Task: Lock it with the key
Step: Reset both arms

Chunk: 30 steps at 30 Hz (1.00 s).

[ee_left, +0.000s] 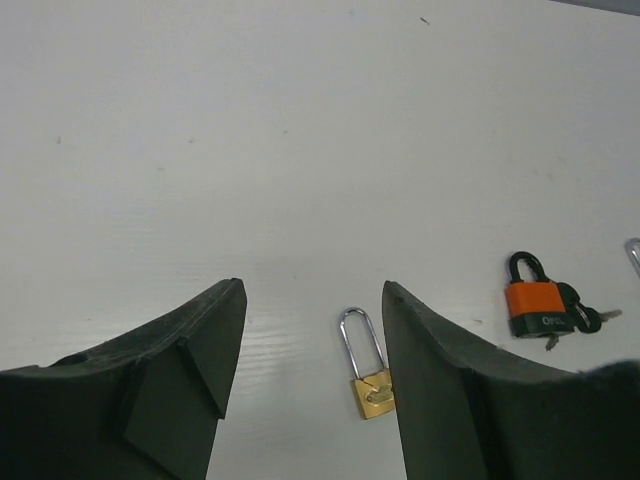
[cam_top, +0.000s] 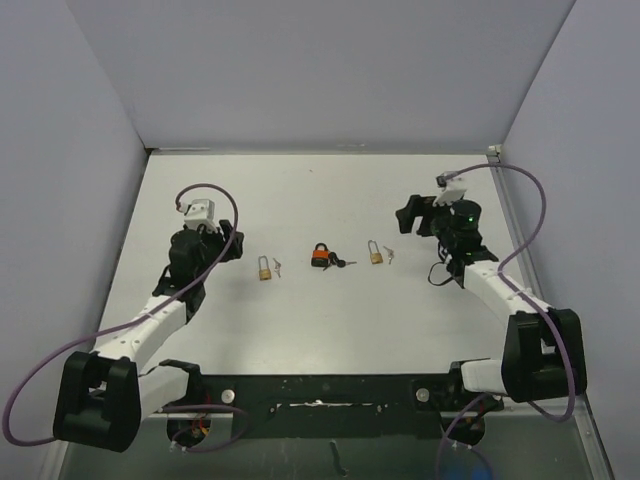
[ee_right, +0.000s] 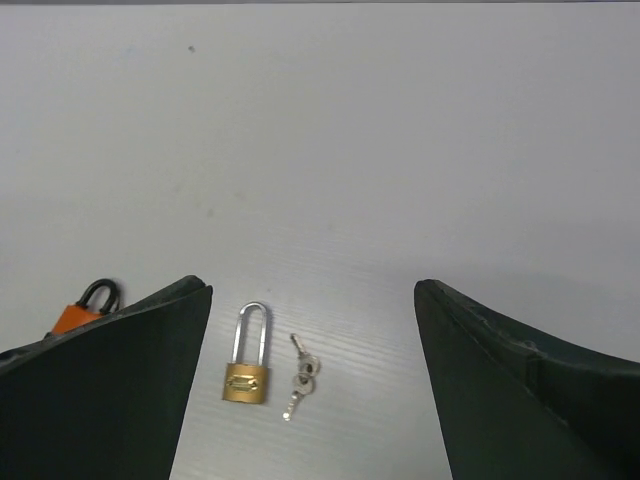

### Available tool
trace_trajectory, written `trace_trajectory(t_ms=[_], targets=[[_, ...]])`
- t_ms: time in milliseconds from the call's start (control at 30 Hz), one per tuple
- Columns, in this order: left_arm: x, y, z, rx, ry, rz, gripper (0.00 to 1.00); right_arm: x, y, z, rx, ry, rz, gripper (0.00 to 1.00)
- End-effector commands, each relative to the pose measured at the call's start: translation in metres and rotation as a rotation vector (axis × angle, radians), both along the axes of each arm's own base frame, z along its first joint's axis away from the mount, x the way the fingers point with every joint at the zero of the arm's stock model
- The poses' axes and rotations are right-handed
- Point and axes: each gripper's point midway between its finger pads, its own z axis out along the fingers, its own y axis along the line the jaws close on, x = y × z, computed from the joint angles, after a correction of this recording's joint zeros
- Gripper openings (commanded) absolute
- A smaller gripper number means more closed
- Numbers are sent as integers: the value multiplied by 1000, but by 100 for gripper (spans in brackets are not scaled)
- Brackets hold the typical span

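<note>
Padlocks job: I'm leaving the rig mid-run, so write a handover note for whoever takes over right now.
Left pincer: open, empty, near the left brass padlock.
Right pincer: open, empty, facing the right brass padlock and loose keys beside it.
Orange padlock mid-table, key bunch at its side.
Done: cannot tell whether any is locked.
Left: no key is held; pick one, insert, turn.
</note>
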Motion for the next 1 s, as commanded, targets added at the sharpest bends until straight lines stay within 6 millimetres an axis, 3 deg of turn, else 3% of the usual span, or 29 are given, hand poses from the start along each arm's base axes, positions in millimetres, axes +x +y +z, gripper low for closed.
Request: trace_trajectory(t_ms=[0, 233, 267, 300, 567, 767, 967], targets=[[14, 30, 31, 39, -58, 95, 56, 3, -54, 27, 14, -106, -159, 86], [16, 71, 34, -29, -49, 216, 58, -15, -112, 44, -14, -138, -346, 89], [15, 73, 34, -17, -47, 223, 89, -20, -122, 45, -18, -141, -380, 91], [14, 75, 34, -9, -44, 233, 97, -26, -129, 47, -22, -144, -405, 91], [3, 93, 32, 24, -38, 337, 98, -68, -179, 62, -104, -214, -642, 98], [0, 84, 35, 69, -5, 328, 98, -71, -180, 58, -100, -200, -659, 98], [0, 76, 44, 111, -78, 285, 98, -69, -176, 52, -90, -163, -638, 98]])
